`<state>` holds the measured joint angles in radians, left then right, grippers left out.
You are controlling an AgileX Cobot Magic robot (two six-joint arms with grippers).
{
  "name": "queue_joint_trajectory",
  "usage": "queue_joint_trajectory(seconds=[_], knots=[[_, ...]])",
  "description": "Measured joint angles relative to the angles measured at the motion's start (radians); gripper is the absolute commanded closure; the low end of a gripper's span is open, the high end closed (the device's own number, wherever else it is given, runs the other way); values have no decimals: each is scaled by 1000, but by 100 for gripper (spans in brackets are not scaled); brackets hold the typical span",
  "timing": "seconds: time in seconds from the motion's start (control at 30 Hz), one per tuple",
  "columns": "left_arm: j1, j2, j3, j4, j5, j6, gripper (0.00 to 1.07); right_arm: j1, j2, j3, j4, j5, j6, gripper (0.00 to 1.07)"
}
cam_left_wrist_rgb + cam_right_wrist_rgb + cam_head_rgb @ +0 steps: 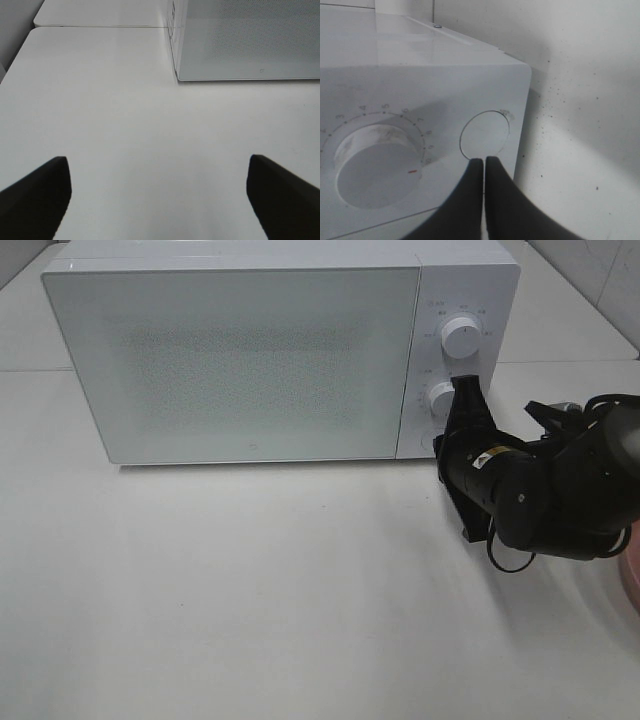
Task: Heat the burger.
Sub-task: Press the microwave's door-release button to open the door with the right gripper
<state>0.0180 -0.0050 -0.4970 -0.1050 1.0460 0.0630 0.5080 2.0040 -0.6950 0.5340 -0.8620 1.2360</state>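
**Right pincer at microwave button, door shut, burger not in view**

White microwave (250, 360) fills the upper left and centre of the high frame and stands on the white tabletop (250, 590). Its frosted door (240, 360) is shut. The control panel is on the microwave's right side, with the upper knob (461, 337) above the lower knob (441, 397).

The black right arm (540, 490) comes in from the right-middle of the frame and reaches to the panel by the lower knob. The right pincer (484, 162) is closed, fingers pressed together with nothing between them. Its tips are right at the rim of the round button (485, 134); contact unclear.

The left pincer (157, 165) is wide open and empty over bare tabletop, with the microwave's corner ahead of it.

A pink rim (632, 575) is cut off at the right edge of the high frame.

The burger is not visible in any view, so I cannot tell where it is.
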Motion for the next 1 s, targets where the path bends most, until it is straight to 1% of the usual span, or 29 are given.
queue_joint_trajectory(seconds=[0.37,0.47,0.67,1.0], knots=[[0,0,0,0,0,0,19,-1,73,-57,0,0,2,107],[0,0,0,0,0,0,19,-18,80,-72,-5,-1,2,107],[0,0,0,0,0,0,19,-54,80,-75,-6,-1,2,107],[0,0,0,0,0,0,19,-58,105,-93,-29,-1,24,107]])
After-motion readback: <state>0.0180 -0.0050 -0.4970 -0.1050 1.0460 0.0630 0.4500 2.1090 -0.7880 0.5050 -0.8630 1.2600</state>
